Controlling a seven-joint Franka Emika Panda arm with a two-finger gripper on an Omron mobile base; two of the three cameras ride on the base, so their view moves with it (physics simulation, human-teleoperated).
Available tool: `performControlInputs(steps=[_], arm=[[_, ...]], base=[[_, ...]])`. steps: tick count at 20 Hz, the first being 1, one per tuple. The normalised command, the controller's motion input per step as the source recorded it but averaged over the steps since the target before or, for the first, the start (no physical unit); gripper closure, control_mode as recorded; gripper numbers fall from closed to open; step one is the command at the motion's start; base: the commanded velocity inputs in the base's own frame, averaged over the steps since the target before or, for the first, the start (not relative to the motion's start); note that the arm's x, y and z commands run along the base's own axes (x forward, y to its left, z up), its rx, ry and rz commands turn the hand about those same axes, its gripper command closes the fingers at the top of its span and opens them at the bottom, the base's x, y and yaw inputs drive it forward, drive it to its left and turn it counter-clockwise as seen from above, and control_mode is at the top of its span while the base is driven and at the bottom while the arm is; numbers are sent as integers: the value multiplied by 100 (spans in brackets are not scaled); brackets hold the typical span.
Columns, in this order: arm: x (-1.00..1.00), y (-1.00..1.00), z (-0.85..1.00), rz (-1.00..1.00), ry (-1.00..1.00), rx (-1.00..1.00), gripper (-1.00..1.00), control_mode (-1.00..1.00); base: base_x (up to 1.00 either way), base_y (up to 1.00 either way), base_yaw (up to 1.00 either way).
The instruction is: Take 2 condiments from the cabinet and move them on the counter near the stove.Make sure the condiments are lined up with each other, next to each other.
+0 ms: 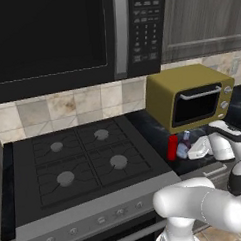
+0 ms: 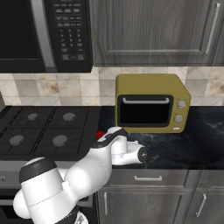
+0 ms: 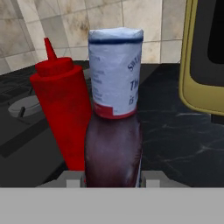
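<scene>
The red squeeze bottle [image 1: 172, 147] [image 3: 63, 113] stands upright on the black counter [image 2: 183, 148], just right of the stove [image 1: 84, 159] and in front of the toaster oven. Close on its right is the dark brown bottle [image 1: 184, 145] [image 3: 113, 144] with a pale cap, also upright. My gripper [image 3: 113, 180] is shut on the brown bottle's lower body, reaching in from the right in the left base view. I cannot tell whether the brown bottle's base touches the counter. In the right base view my hand covers the brown bottle and only the red bottle's top [image 2: 100, 134] peeks out.
An olive-yellow toaster oven [image 1: 191, 96] stands right behind the bottles on the counter. A black microwave [image 1: 63, 35] hangs over the stove. The dark grey wall cabinet [image 2: 148, 30] above the toaster oven has its door closed. Grey drawers [image 2: 148, 179] run below the counter.
</scene>
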Motion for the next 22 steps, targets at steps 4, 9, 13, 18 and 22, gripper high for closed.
performControlInputs(steps=[4, 9, 13, 18, 22], arm=[[0, 0, 0, 0, 0, 0, 100, -100], [0, 0, 0, 0, 0, 0, 100, -100], [0, 0, 0, 0, -1, 0, 100, -100], [0, 1, 0, 0, -6, 0, 100, -100], [0, 6, 0, 0, -5, 0, 100, -100]], base=[[0, 0, 0], [0, 0, 0], [0, 0, 0], [0, 0, 0], [0, 0, 0]])
